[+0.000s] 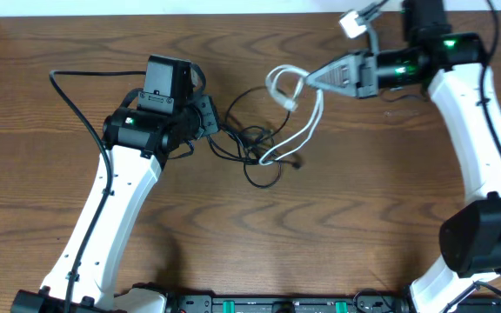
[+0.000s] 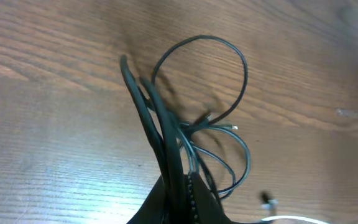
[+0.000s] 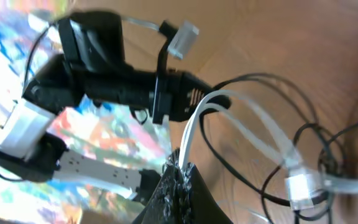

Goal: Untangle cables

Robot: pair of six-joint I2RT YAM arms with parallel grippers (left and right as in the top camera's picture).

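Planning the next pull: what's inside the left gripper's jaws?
The left gripper is shut on strands of the black cable; loops fan out beyond. How they cross between the fingers is hidden.

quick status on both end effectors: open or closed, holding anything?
Left end effector: closed on the black cable.
Right end effector: closed on the white cable.
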